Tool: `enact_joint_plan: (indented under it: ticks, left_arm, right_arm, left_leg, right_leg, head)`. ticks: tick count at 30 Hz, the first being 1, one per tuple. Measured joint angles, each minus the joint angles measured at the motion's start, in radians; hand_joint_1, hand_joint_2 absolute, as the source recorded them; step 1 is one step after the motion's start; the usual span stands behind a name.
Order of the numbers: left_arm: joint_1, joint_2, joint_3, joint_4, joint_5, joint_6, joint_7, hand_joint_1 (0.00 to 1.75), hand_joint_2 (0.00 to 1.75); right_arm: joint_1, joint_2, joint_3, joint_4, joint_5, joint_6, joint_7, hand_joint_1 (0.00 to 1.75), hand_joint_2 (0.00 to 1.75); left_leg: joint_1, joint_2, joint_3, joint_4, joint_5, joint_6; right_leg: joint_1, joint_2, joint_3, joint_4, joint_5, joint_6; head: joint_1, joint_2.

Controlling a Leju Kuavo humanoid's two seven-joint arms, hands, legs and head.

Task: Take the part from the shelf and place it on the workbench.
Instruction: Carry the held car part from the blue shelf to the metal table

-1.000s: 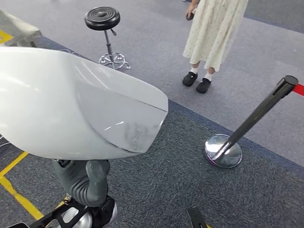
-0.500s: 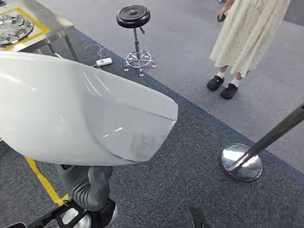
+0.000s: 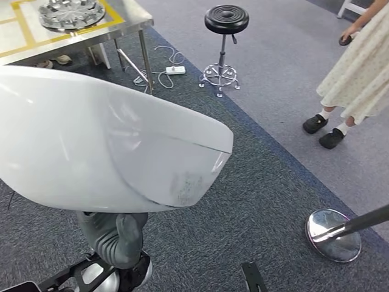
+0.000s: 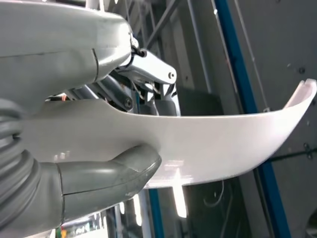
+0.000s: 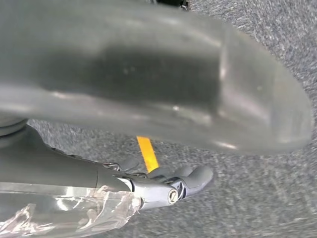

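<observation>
Left robot hand (image 4: 93, 163) grips glossy white curved part (image 4: 209, 144).

no readable text, labels or numbers anywhere; grey smudged patch on white part (image 3: 115, 146) near its tip, illegible, can't tell if print
</observation>
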Motion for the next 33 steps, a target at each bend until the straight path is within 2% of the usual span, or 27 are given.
enact_joint_plan:
  ticks: [2,3,4,5,6,7,9,10,11,12,14,15,16,17,18,19,20,21,22,24,25,26,27,29,31,32,33]
  left_arm:
    - [0.0,-0.001,0.0,0.003,0.006,0.002,0.0,1.75,1.75]
    - [0.001,-0.001,0.001,0.004,0.009,0.002,0.0,1.75,1.75]
    - [0.001,-0.001,0.001,0.005,0.012,0.002,0.0,1.75,1.75]
    - [0.001,-0.001,0.002,0.005,0.012,0.002,0.0,1.75,1.75]
    - [0.001,-0.001,0.003,0.005,0.013,0.002,0.0,1.75,1.75]
    - [0.001,-0.002,0.003,0.005,0.013,0.002,0.0,1.75,1.75]
    - [0.001,-0.004,0.005,0.005,0.012,0.002,0.0,1.75,1.75]
    - [0.001,-0.005,0.005,0.005,0.012,0.002,0.0,1.75,1.75]
    - [0.001,-0.006,0.006,0.005,0.012,0.002,0.0,1.75,1.75]
    - [0.002,-0.006,0.006,0.005,0.012,0.002,0.0,1.75,1.75]
    - [0.001,-0.006,0.007,0.005,0.015,0.001,0.0,1.75,1.75]
    - [0.001,-0.006,0.008,0.005,0.017,-0.002,0.0,1.75,1.75]
    - [0.0,-0.006,0.008,0.005,0.019,-0.006,0.0,1.75,1.75]
    - [0.001,-0.006,0.008,0.005,0.021,-0.01,0.0,1.75,1.75]
    - [0.001,-0.006,0.009,0.005,0.023,-0.013,0.0,1.75,1.75]
    - [0.002,-0.006,0.009,0.005,0.025,-0.016,0.0,1.75,1.75]
    - [0.002,-0.006,0.01,0.005,0.026,-0.017,0.0,1.75,1.75]
    - [0.002,-0.006,0.011,0.006,0.027,-0.018,0.0,1.75,1.75]
    - [0.001,-0.006,0.013,0.006,0.027,-0.019,0.0,1.75,1.75]
    - [0.001,-0.008,0.014,0.006,0.028,-0.022,0.0,1.75,1.75]
    - [0.001,-0.009,0.016,0.006,0.029,-0.025,0.0,1.75,1.75]
    - [0.002,-0.01,0.018,0.006,0.031,-0.028,0.0,1.75,1.75]
    - [0.003,-0.01,0.021,0.006,0.033,-0.032,0.0,1.75,1.75]
    - [0.005,-0.013,0.026,0.006,0.036,-0.039,0.0,1.75,1.75]
    - [0.005,-0.016,0.028,0.008,0.037,-0.043,0.0,1.75,1.75]
    - [0.005,-0.016,0.029,0.009,0.038,-0.045,0.0,1.75,1.75]
    - [0.006,-0.016,0.03,0.01,0.039,-0.049,0.0,1.75,1.75]
  right_arm:
    - [0.007,0.0,0.0,0.0,0.001,-0.009,0.002,0.0,0.0]
    - [0.011,0.0,-0.001,0.0,0.001,-0.012,0.002,0.0,0.0]
    - [0.013,-0.001,-0.001,0.0,0.001,-0.013,0.001,0.0,0.0]
    - [0.014,-0.001,-0.001,0.0,0.001,-0.013,0.001,0.0,0.0]
    - [0.015,-0.001,-0.001,0.0,0.001,-0.013,0.0,0.0,0.0]
    - [0.015,-0.001,-0.001,0.0,0.001,-0.012,-0.001,0.0,0.0]
    - [0.015,-0.001,-0.001,0.0,0.001,-0.011,-0.004,0.0,0.0]
    - [0.015,-0.001,-0.001,0.0,0.001,-0.01,-0.006,0.0,0.0]
    - [0.014,0.0,-0.001,0.0,0.001,-0.009,-0.008,0.0,0.0]
    - [0.012,0.0,-0.001,0.0,0.001,-0.007,-0.009,0.0,0.0]
    - [0.01,0.001,-0.002,0.0,0.001,-0.005,-0.011,0.0,0.0]
    - [0.01,0.001,-0.002,0.0,0.001,-0.004,-0.01,0.0,0.0]
    - [0.012,0.001,-0.002,0.0,0.002,-0.004,-0.009,0.0,0.0]
    - [0.014,0.0,-0.002,0.0,0.002,-0.003,-0.008,0.0,0.0]
    - [0.015,0.0,-0.002,0.0,0.002,-0.003,-0.007,0.0,0.0]
    - [0.015,0.0,-0.002,0.0,0.002,-0.003,-0.006,0.0,0.0]
    - [0.014,0.0,-0.002,0.0,0.002,-0.003,-0.006,0.0,0.0]
    - [0.013,0.0,-0.002,0.0,0.002,-0.003,-0.005,0.0,0.0]
    - [0.011,0.0,-0.002,0.0,0.002,-0.003,-0.005,0.0,0.0]
    - [0.01,0.0,-0.002,0.0,0.003,-0.003,-0.004,0.0,0.0]
    - [0.01,0.0,-0.002,0.0,0.003,-0.003,-0.002,0.0,0.0]
    - [0.009,0.0,-0.002,0.0,0.004,-0.003,0.0,0.0,0.0]
    - [0.008,0.0,-0.002,0.0,0.005,-0.003,0.001,0.0,0.0]
    - [0.006,0.0,-0.002,0.0,0.006,-0.003,0.002,0.0,0.0]
    - [0.01,-0.001,-0.002,0.0,0.006,-0.004,0.004,0.0,0.0]
    - [0.014,-0.001,-0.002,0.0,0.006,-0.004,0.005,0.0,0.0]
    - [0.018,-0.002,-0.002,0.0,0.006,-0.003,0.006,0.0,0.0]
  left_leg:
    - [0.0,-0.029,-0.001,0.0,0.001,0.004]
    - [0.001,-0.045,-0.001,0.001,0.001,0.004]
    - [0.001,-0.061,-0.001,0.001,0.002,0.002]
    - [0.002,-0.077,0.0,0.002,0.003,0.001]
    - [0.002,-0.092,0.0,0.002,0.004,-0.002]
    - [0.002,-0.105,-0.002,0.004,0.004,-0.007]
    - [0.003,-0.127,-0.008,0.004,0.009,-0.018]
    - [0.004,-0.137,-0.011,0.002,0.013,-0.025]
    - [0.006,-0.144,-0.014,-0.001,0.017,-0.032]
    - [0.007,-0.137,-0.017,-0.001,0.015,-0.037]
    - [0.004,-0.088,-0.041,0.047,-0.02,-0.046]
    - [0.003,-0.057,-0.067,0.103,-0.054,-0.049]
    - [0.003,-0.038,-0.1,0.173,-0.09,-0.052]
    - [0.003,-0.03,-0.13,0.238,-0.117,-0.053]
    - [0.003,-0.026,-0.147,0.277,-0.127,-0.054]
    - [0.003,-0.024,-0.146,0.28,-0.117,-0.053]
    - [0.003,-0.019,-0.124,0.243,-0.091,-0.051]
    - [0.002,-0.002,-0.086,0.179,-0.058,-0.048]
    - [-0.002,0.026,-0.046,0.108,-0.033,-0.046]
    - [-0.008,0.067,0.003,0.018,-0.013,-0.035]
    - [-0.011,0.069,0.006,0.006,-0.015,-0.029]
    - [-0.01,0.055,0.005,0.004,-0.015,-0.021]
    - [-0.009,0.042,0.004,0.002,-0.013,-0.016]
    - [-0.003,0.017,0.005,-0.001,-0.01,-0.005]
    - [0.001,-0.008,0.004,-0.002,-0.008,0.001]
    - [0.001,-0.023,0.003,-0.001,-0.007,0.003]
    - [0.001,-0.038,0.003,-0.001,-0.006,0.004]
  right_leg:
    - [-0.001,0.03,-0.067,0.13,-0.048,0.003]
    - [-0.001,0.034,-0.084,0.155,-0.047,0.003]
    - [-0.002,0.038,-0.082,0.141,-0.026,0.002]
    - [-0.004,0.044,-0.062,0.089,0.01,0.002]
    - [-0.008,0.061,-0.031,0.017,0.048,0.002]
    - [-0.013,0.087,0.0,-0.051,0.073,0.002]
    - [-0.018,0.123,0.033,-0.122,0.09,-0.003]
    - [-0.017,0.124,0.035,-0.127,0.088,-0.009]
    - [-0.015,0.113,0.036,-0.128,0.092,-0.017]
    - [-0.014,0.102,0.035,-0.13,0.095,-0.024]
    - [-0.015,0.077,0.036,-0.135,0.099,-0.037]
    - [-0.014,0.063,0.035,-0.135,0.1,-0.041]
    - [-0.012,0.047,0.034,-0.136,0.099,-0.044]
    - [-0.01,0.03,0.034,-0.135,0.098,-0.046]
    - [-0.009,0.013,0.033,-0.135,0.098,-0.046]
    - [-0.007,-0.003,0.034,-0.135,0.097,-0.047]
    - [-0.007,-0.018,0.035,-0.135,0.096,-0.046]
    - [-0.006,-0.03,0.037,-0.135,0.095,-0.044]
    - [-0.002,-0.041,0.039,-0.134,0.092,-0.04]
    - [0.005,-0.06,0.043,-0.132,0.087,-0.031]
    - [0.008,-0.071,0.045,-0.132,0.085,-0.026]
    - [0.008,-0.083,0.048,-0.133,0.084,-0.022]
    - [0.006,-0.082,0.05,-0.132,0.08,-0.016]
    - [0.003,-0.04,0.036,-0.091,0.05,-0.004]
    - [0.001,0.017,-0.022,0.034,-0.014,0.002]
    - [0.0,0.028,-0.056,0.103,-0.04,0.003]
    - [0.0,0.033,-0.082,0.151,-0.052,0.003]
  head:
    - [0.003,0.0]
    - [0.004,0.0]
    - [0.004,0.0]
    - [0.004,0.0]
    - [0.004,0.0]
    - [0.004,0.0]
    - [0.005,0.0]
    - [0.005,0.0]
    - [0.005,0.0]
    - [0.004,0.0]
    - [-0.003,0.0]
    - [-0.007,0.0]
    - [-0.009,0.0]
    - [-0.009,0.0]
    - [-0.01,0.0]
    - [-0.009,0.0]
    - [-0.01,0.0]
    - [-0.01,0.0]
    - [-0.011,0.0]
    - [-0.013,0.0]
    - [-0.013,0.0]
    - [-0.012,0.0]
    - [-0.011,0.0]
    - [-0.007,0.0]
    - [-0.001,0.0]
    - [0.0,0.0]
    - [0.001,0.0]
